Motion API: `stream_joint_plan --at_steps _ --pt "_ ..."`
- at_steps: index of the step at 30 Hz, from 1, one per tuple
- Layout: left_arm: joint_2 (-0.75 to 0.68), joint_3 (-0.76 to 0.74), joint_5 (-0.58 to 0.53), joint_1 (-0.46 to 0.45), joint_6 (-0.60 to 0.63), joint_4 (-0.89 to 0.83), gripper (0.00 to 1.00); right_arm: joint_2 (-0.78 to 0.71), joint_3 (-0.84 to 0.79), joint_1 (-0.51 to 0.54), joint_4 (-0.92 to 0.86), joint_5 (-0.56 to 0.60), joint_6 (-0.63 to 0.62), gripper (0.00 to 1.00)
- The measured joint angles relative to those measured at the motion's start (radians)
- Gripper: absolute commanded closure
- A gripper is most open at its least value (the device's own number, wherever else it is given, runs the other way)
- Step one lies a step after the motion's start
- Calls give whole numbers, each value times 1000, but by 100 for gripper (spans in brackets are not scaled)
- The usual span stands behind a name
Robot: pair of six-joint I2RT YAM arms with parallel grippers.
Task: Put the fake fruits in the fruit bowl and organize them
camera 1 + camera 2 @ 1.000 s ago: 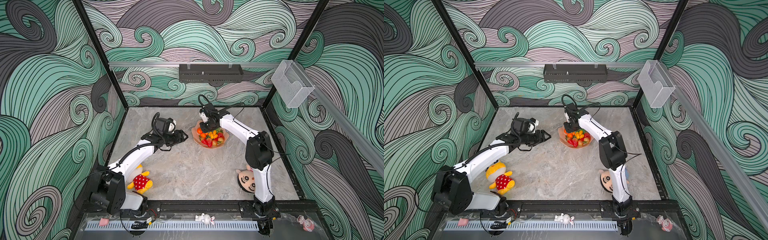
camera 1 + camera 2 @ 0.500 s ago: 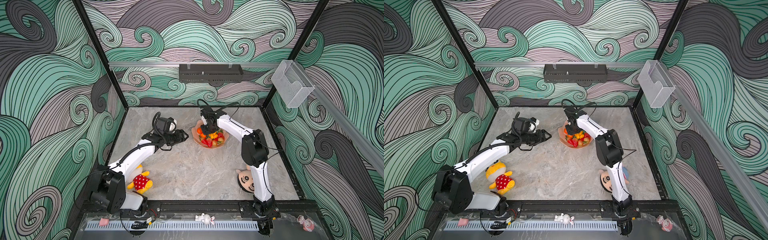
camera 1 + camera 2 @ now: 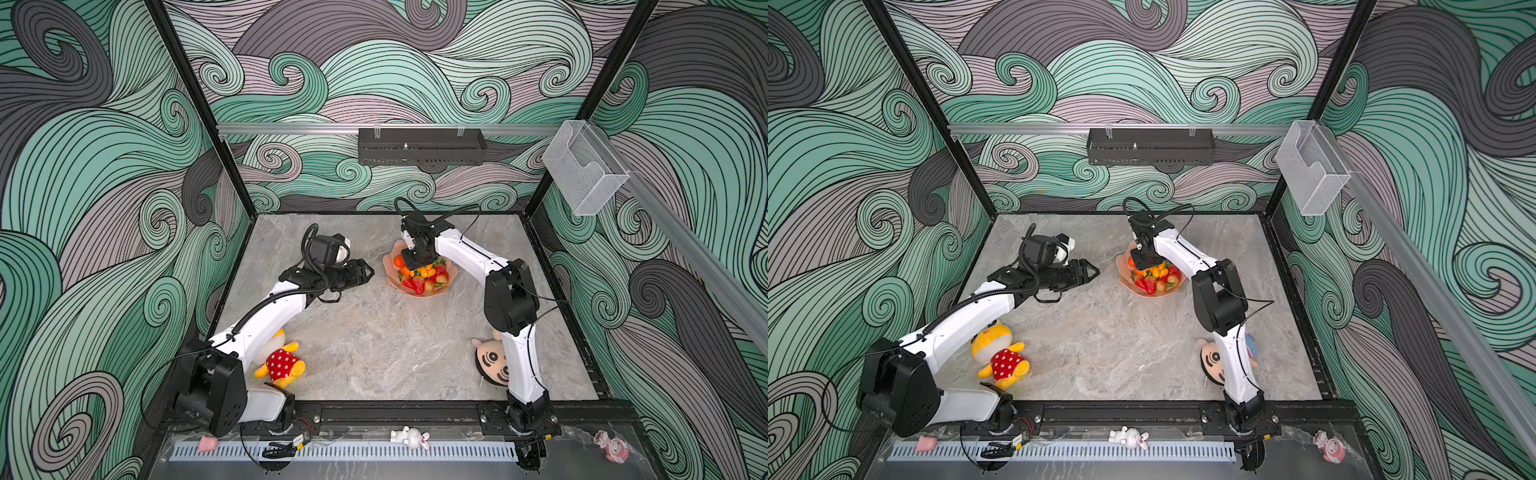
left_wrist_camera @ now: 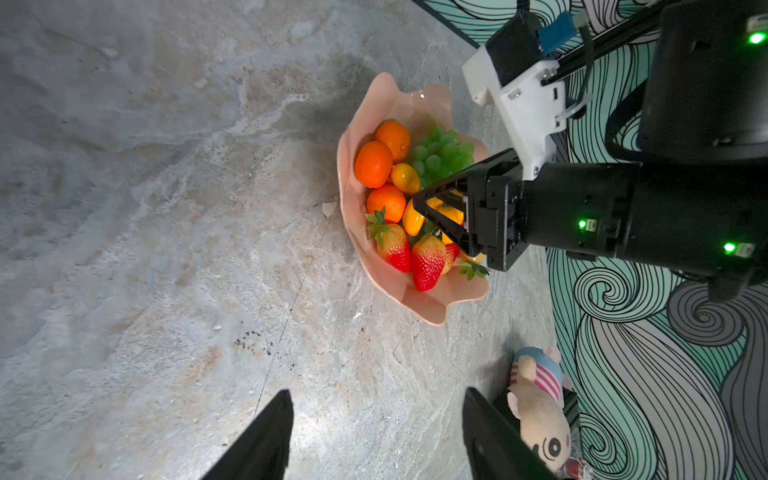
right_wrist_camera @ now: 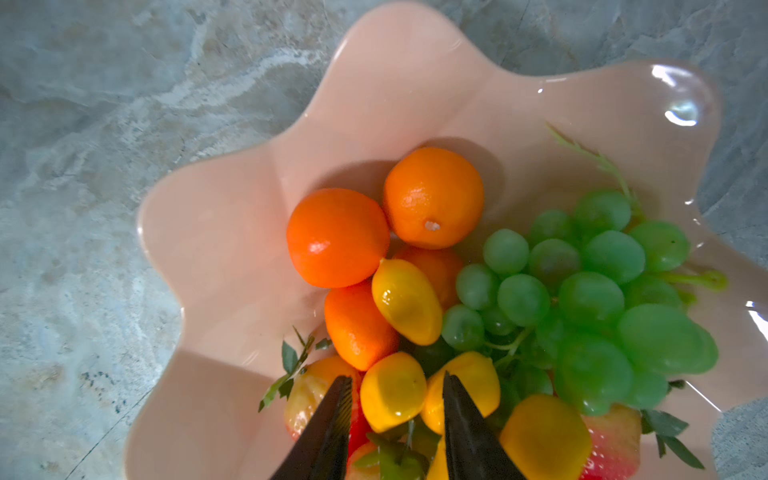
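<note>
Over the far fruit bowl [image 5: 232, 232], my right gripper [image 5: 397, 376] straddles a kumquat [image 5: 392, 395], jaws narrowly parted, apparently seating it; my left gripper [image 4: 377, 391] hovers left, jaws spread, empty.

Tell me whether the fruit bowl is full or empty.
Well filled, not brimming: the bowl holds grapes, tangerines, kumquats and strawberries heaped together, with bare pink wall showing around them.
</note>
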Motion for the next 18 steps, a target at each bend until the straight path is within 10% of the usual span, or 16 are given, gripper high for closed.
stream_joint_plan --at_steps 18 --pt "-493 -117 -513 10 152 -60 1 -886 -807 -26 442 153 95 0"
